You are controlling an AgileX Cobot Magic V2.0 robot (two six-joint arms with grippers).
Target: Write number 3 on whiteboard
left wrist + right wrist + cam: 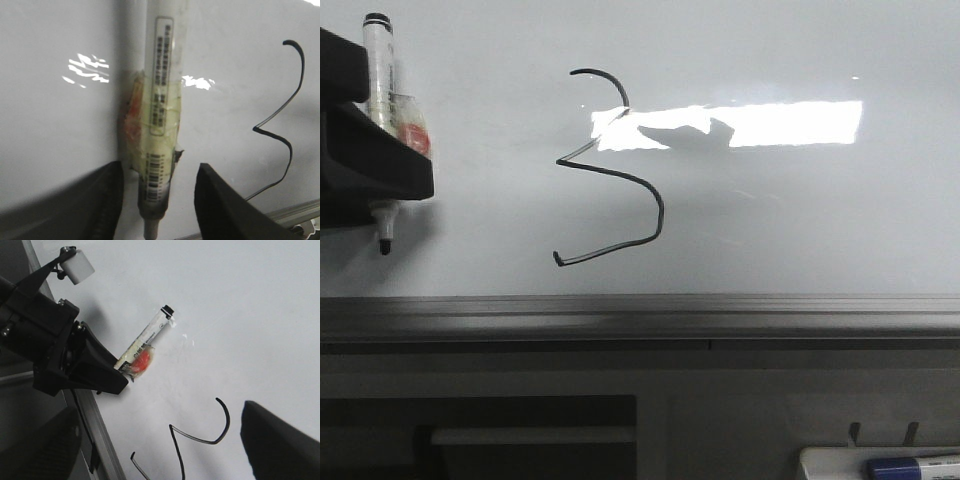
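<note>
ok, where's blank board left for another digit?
Free: the whiteboard right of the number 3, from the glare band down to the rail, and the strip above the glare. Crowded: far left, where the left pincer is open around the marker beside the 3.

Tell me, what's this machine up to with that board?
It has finished writing on the whiteboard. The left hand is open around a taped marker, tip pointing down, off to the left of the drawing. A black number 3 already stands complete on the board, and the marker tip is away from it. The right hand is open and holds nothing.
</note>
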